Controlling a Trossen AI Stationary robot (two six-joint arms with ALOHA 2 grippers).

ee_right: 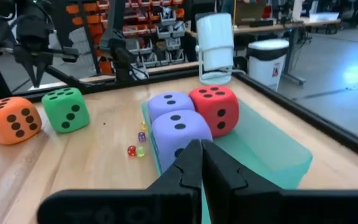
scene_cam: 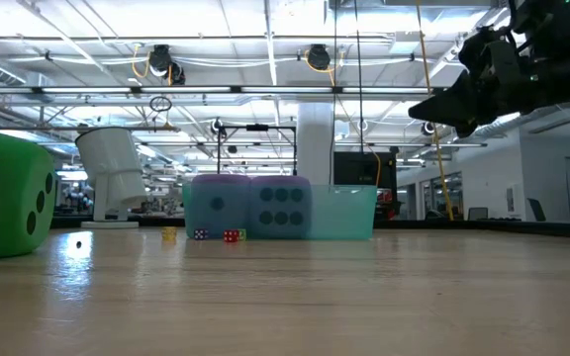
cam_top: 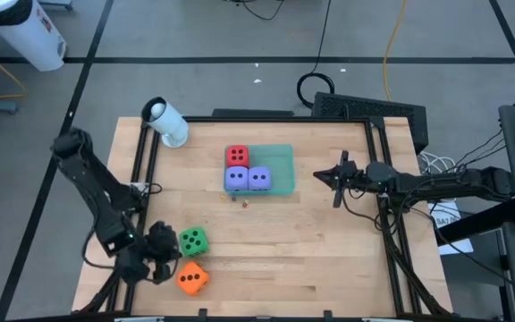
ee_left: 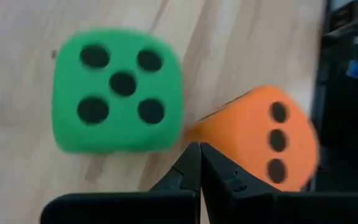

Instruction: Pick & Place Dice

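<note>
A green die [cam_top: 193, 240] and an orange die [cam_top: 191, 278] rest on the wood table near its front left corner. My left gripper [cam_top: 170, 260] hangs just left of them, shut with nothing between its fingers. In its wrist view the fingertips [ee_left: 199, 155] point down at the gap between the green die [ee_left: 117, 93] and the orange die [ee_left: 260, 140]. A red die [cam_top: 237, 156] and two purple-blue dice [cam_top: 248, 179] sit in the left part of the flat teal tray [cam_top: 280, 159]. My right gripper [cam_top: 333, 177] waits shut, right of the tray.
A white cylinder-shaped device [cam_top: 166, 122] stands at the table's far left corner. A few tiny dice [ee_right: 136, 147] lie on the wood just in front of the tray. Black rails [cam_top: 141, 161] line the table's left and right sides. Bare wood [cam_top: 293, 250] fills the near middle.
</note>
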